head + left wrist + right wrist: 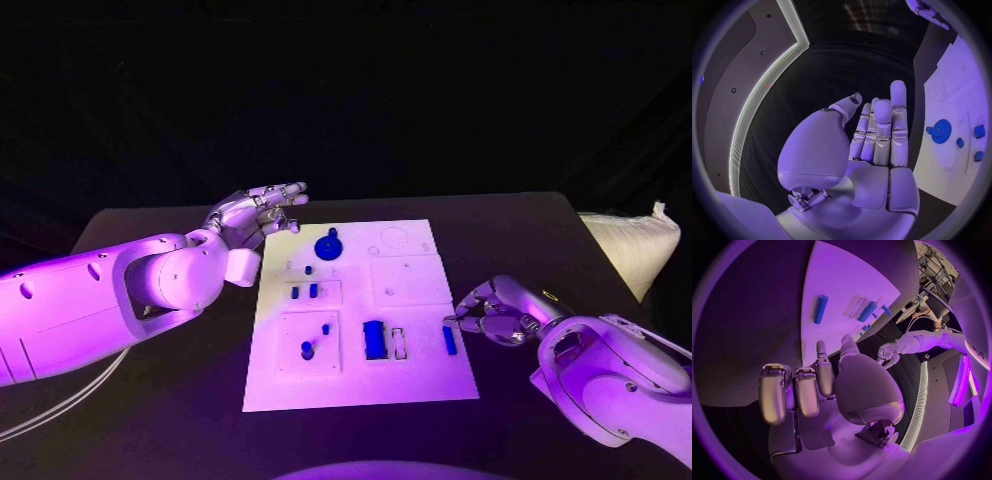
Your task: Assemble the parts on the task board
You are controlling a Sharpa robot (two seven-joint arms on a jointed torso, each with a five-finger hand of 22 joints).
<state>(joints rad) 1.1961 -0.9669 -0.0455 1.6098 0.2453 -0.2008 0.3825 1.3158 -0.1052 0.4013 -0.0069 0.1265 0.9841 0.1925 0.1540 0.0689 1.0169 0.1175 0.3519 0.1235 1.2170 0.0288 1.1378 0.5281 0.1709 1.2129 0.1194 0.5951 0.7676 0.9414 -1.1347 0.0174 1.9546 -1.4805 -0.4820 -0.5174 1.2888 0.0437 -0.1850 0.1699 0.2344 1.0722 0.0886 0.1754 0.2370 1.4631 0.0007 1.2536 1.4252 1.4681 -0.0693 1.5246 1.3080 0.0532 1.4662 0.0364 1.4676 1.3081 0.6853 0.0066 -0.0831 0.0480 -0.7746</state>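
The white task board (pixel 411 385) lies mid-table. On it are a blue gear (pixel 329 247), a large blue block (pixel 375 339), a blue cylinder (pixel 449 340) near the right edge, and several small blue pieces such as one (pixel 307 350) at the lower left. My left hand (pixel 260 215) hovers by the board's far left corner partly open, fingers close together, and holds nothing; the left wrist view shows the hand (pixel 873 145) beside the gear (pixel 941 131). My right hand (pixel 498 312) sits at the board's right edge, fingertips close to the cylinder's far end. In the right wrist view the cylinder (pixel 820 308) lies free beyond the hand (pixel 826 385).
The black table (pixel 159 400) surrounds the board. A white padded object (pixel 635 245) rests at the table's right edge. Pale cables (pixel 43 415) hang under my left arm at the near left.
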